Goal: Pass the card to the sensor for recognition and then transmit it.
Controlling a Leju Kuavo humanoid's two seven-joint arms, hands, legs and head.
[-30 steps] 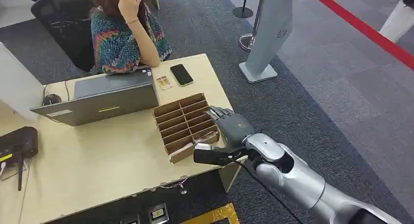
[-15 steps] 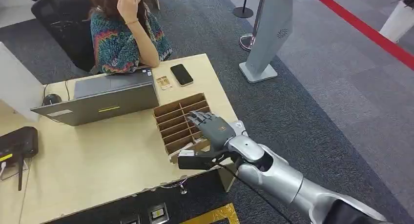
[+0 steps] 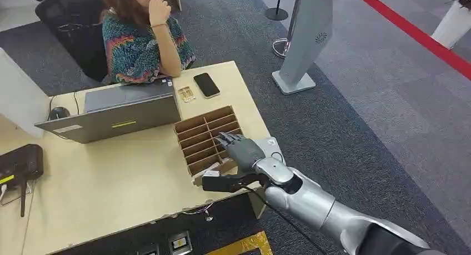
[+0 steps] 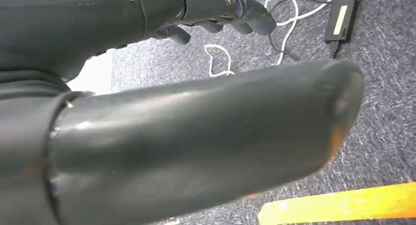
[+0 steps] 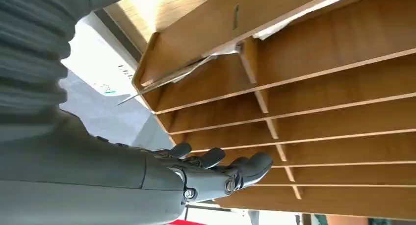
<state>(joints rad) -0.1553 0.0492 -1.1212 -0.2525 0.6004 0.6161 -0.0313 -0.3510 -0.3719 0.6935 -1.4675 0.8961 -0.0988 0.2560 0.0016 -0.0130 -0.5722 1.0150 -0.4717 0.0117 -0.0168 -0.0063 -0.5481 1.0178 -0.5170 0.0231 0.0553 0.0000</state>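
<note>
A wooden tray of narrow compartments sits at the right end of the desk. My right hand hovers over its right column, fingers stretched out and apart, holding nothing. In the right wrist view the same hand floats just above the dividers of the tray, and crumpled white wrapping lies in an end compartment. A white flat device, likely the sensor, lies beside the tray at the desk's right edge, and its labelled face is visible. My left hand hangs over grey carpet, holding nothing.
A person sits behind the desk at a grey laptop. A black phone and a small tan item lie near them. A black box stands at the left edge. A grey pillar stands on the carpet to the right.
My right hand has moved left from the tray's right edge to above its right column. The person's raised hand has dropped from the hair to the chin.
</note>
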